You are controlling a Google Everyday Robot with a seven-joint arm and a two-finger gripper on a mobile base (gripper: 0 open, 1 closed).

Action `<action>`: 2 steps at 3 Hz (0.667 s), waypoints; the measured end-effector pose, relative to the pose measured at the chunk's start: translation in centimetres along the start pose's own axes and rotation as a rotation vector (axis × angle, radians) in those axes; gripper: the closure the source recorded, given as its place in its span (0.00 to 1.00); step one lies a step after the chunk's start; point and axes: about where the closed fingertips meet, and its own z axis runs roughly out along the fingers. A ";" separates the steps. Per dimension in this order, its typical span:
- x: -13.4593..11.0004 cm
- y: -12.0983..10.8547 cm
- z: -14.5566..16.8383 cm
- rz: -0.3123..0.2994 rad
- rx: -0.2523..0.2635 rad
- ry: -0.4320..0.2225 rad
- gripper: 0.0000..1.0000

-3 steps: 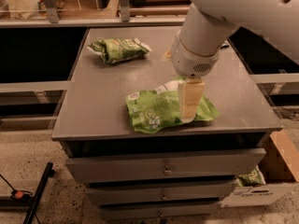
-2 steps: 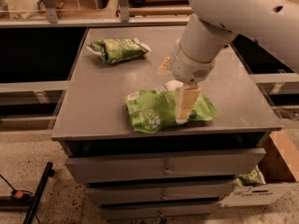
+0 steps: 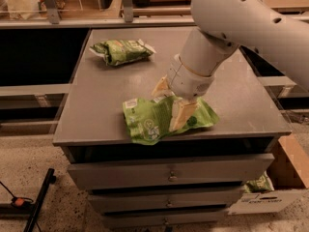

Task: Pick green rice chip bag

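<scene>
Near the table's (image 3: 104, 105) front edge, pincer (image 3: 167, 109) open astride green rice chip bag (image 3: 145, 121)

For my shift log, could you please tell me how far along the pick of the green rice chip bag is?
Reach looks done: the hand is down on the bag at the near edge of the table. Under way: the grasp, with fingers apart and one on top of the bag. Left: closing and lifting, as the bag lies flat on the table.
</scene>
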 end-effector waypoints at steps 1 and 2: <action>-0.6 0.3 -0.8 -0.049 -0.007 -0.030 0.81; -0.1 -0.1 -3.5 -0.008 0.009 -0.056 1.00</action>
